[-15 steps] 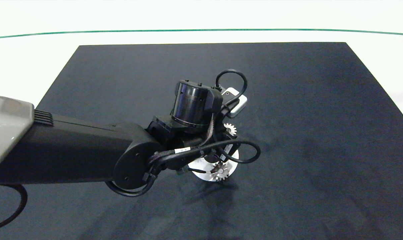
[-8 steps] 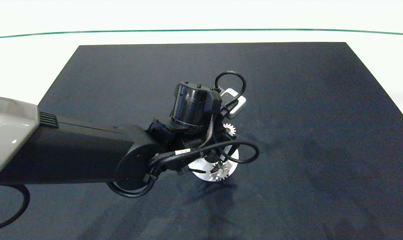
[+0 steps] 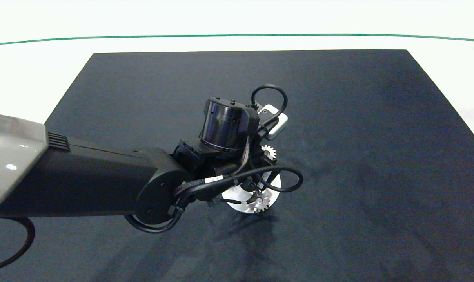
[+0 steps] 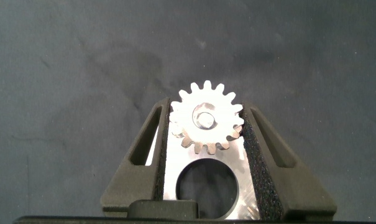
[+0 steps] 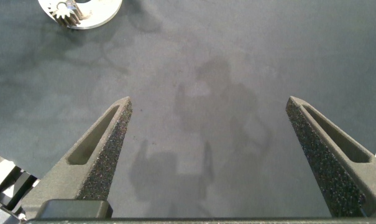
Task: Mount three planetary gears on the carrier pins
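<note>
Left gripper [image 4: 206, 134]: over the white disc [image 4: 172, 174], jaws closed on a silvery gear [image 4: 206, 121] seated on a pin | second gear [image 3: 261, 203]: on the disc's near edge | third gear [image 3: 269, 151]: none in sight | right gripper [image 5: 209, 109]: jaws wide, holding nothing, above the dark tabletop [image 5: 237, 62].

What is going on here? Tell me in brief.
The left gripper is down over the white disc, its fingers closed on the sides of a planetary gear, which sits over a carrier pin. A second gear already sits at the disc's near edge. No third gear can be made out. The right gripper hangs open over the bare dark mat, off to the side of the disc.
</note>
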